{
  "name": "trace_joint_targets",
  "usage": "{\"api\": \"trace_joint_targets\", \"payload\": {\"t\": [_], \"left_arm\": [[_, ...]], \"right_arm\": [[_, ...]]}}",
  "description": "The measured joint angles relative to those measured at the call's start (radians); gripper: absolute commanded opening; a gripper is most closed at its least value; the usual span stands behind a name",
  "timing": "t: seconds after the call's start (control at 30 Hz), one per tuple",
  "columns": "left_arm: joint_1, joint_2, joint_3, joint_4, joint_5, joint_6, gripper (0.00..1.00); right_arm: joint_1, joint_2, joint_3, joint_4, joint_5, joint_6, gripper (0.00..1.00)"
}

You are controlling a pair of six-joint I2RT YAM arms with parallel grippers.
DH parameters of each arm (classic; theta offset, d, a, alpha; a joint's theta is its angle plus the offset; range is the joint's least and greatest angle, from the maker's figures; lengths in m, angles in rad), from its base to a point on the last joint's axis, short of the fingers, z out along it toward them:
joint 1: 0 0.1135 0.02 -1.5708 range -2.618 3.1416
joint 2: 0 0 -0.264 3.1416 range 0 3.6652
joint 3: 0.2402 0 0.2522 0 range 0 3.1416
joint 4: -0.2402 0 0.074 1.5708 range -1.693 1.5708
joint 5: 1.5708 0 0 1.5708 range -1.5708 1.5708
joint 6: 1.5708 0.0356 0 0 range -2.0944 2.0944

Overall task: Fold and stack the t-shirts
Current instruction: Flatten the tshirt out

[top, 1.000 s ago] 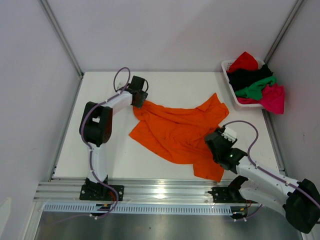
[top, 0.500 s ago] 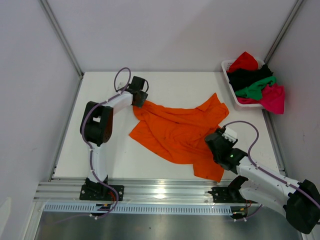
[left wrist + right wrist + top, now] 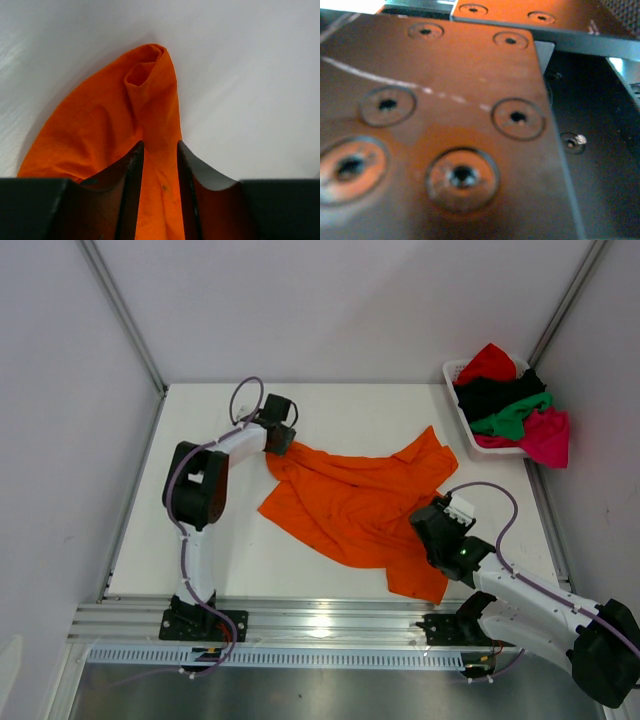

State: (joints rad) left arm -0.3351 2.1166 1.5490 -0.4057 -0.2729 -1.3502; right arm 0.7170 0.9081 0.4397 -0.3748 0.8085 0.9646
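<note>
A bright orange t-shirt [image 3: 350, 495] lies crumpled and spread out on the white table [image 3: 200, 540]. My left gripper [image 3: 281, 444] is at its far left corner. In the left wrist view the fingers [image 3: 134, 160] stand close together with a fold of the orange cloth [image 3: 100, 120] between them; the gripper [image 3: 157, 146] is closing on it. My right gripper [image 3: 432, 527] rests over the shirt's near right part. Its fingers are hidden, and the right wrist view shows only a blurred metal plate [image 3: 445, 125] with an orange reflection. Red [image 3: 488, 362], black [image 3: 495, 392], green [image 3: 510, 418] and magenta-pink [image 3: 548, 435] shirts are heaped in the basket.
The white slatted basket [image 3: 452, 370] stands at the far right corner, with shirts hanging over its right side. White walls with metal posts close in the table. An aluminium rail [image 3: 320, 620] runs along the near edge by the arm bases.
My left gripper has closed further at the shirt's corner. The right arm and the rest of the shirt have not visibly moved.
</note>
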Motion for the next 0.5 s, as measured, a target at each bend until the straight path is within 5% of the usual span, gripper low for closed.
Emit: {"api": "trace_joint_targets", "payload": {"t": [0.07, 0.17, 0.5], "left_arm": [[0.0, 0.006, 0.005, -0.002, 0.0, 0.006, 0.18], [0.0, 0.016, 0.016, -0.014, 0.005, 0.014, 0.07], [0.0, 0.019, 0.026, -0.025, 0.005, 0.027, 0.01]], "right_arm": [[0.0, 0.0, 0.0, -0.003, 0.0, 0.003, 0.61], [0.0, 0.0, 0.0, -0.004, 0.005, 0.003, 0.62], [0.0, 0.0, 0.0, -0.009, 0.015, 0.005, 0.62]]}}
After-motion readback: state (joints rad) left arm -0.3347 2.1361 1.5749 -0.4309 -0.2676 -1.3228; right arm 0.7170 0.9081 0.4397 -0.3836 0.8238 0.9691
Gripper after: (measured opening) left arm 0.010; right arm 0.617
